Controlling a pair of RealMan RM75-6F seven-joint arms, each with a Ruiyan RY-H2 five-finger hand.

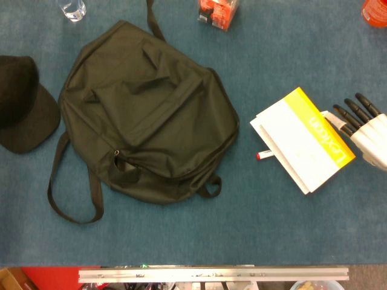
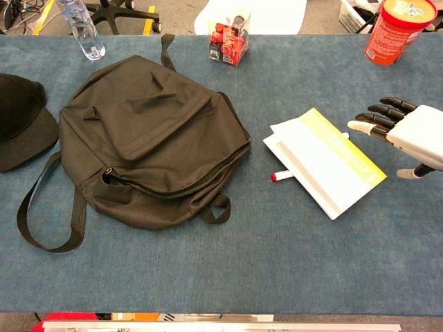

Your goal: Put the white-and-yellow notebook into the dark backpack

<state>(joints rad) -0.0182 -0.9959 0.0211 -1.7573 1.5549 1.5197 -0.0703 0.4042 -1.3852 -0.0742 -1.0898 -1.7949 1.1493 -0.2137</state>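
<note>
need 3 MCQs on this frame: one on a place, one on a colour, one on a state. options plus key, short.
1. Where does the red-capped marker lie?
A. inside the backpack
B. partly under the notebook's left edge
C. on the black cap

2. What colour is the band along the notebook's right edge?
A. yellow
B. green
C. red

3. What is the right hand doing?
A. holding the notebook up
B. pinching the marker
C. open, fingers spread, just right of the notebook, holding nothing

Answers:
1. B: the chest view shows its red cap poking out from beneath the notebook, on the side facing the dark backpack.
2. A: both views show a yellow strip beside the white cover.
3. C: the notebook lies flat on the table and nothing is in the hand.
</note>
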